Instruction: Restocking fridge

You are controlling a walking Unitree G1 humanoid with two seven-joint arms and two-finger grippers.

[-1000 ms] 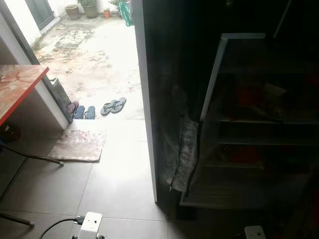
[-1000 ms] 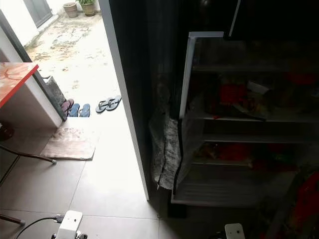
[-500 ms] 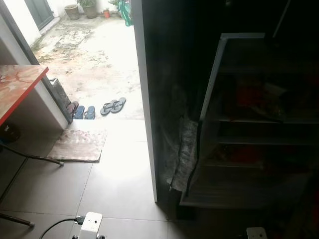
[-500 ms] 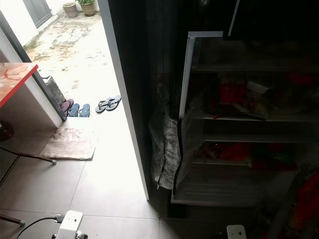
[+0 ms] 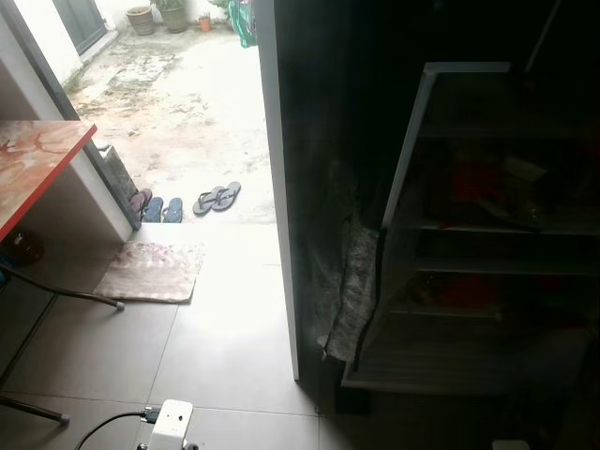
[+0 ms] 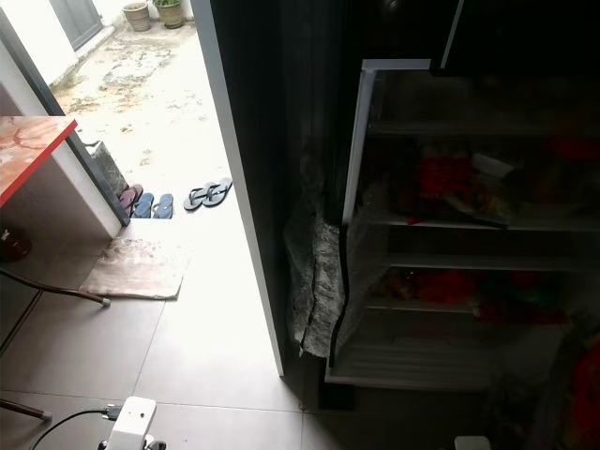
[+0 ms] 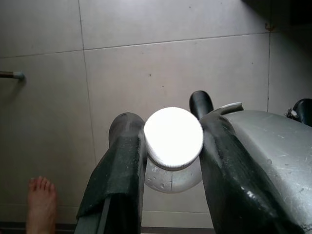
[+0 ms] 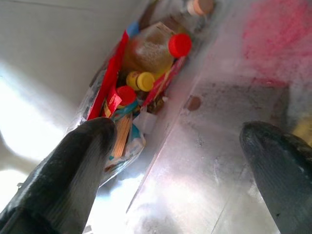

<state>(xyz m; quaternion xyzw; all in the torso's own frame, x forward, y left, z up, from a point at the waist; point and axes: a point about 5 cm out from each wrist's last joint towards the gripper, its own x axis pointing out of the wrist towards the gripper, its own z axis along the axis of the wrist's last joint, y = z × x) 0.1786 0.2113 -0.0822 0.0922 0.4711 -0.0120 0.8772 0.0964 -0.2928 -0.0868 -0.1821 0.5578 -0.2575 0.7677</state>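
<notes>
The fridge (image 6: 357, 169) stands open on the right, dark inside, with red packs (image 6: 441, 178) on its white shelves. My left gripper (image 7: 165, 122) is shut on a clear bottle (image 7: 171, 178) with a white ribbed cap (image 7: 173, 137), held over the grey floor tiles. My right gripper (image 8: 178, 136) is open, its fingers (image 8: 78, 161) wide apart above a silvery surface. Beyond it lies a narrow bin of bottles with red caps (image 8: 179, 45) and a yellow cap (image 8: 139, 80).
A dark upright panel with a white edge (image 6: 239, 187) stands left of the fridge, a grey cloth (image 6: 314, 281) hanging beside it. A doorway leads to a courtyard, with slippers (image 5: 216, 198), a mat (image 5: 152, 271) and a red table (image 5: 37, 164). A person's bare foot (image 7: 41, 202) rests on the tiles.
The head camera has shifted slightly, so the whole scene sits a little higher and further right. Nothing in the scene has visibly moved.
</notes>
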